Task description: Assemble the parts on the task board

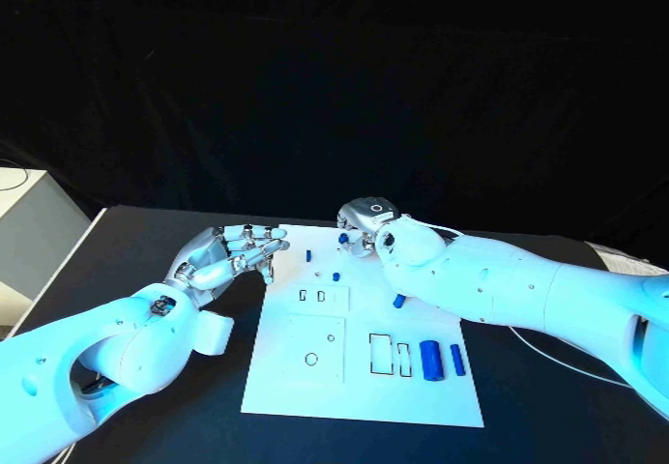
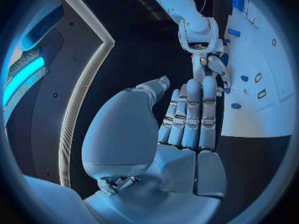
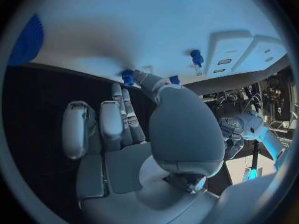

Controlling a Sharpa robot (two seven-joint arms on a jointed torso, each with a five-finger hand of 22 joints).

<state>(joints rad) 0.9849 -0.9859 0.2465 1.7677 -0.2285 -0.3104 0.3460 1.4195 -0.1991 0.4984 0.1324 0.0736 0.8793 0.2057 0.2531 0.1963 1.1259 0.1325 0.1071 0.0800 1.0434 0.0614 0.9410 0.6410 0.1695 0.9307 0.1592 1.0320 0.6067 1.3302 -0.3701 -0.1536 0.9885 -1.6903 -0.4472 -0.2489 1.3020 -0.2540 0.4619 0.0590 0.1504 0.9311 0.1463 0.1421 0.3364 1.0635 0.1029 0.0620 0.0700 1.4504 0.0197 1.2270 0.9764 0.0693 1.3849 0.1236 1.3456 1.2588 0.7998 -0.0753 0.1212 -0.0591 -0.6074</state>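
Your right robot hand is at the board's far edge, fingertips on a standing blue peg — gripped or just touched, can't tell. Left robot hand hovers beside it, fingers apart, empty, slightly nearer.

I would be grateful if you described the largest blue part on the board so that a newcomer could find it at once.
Start at the white task board in the middle of the black table, and go to its near right corner. Two blue cylinders lie there side by side, right of two outlined slots. The one you want is the thick blue cylinder, much fatter than the slim blue cylinder to its right.
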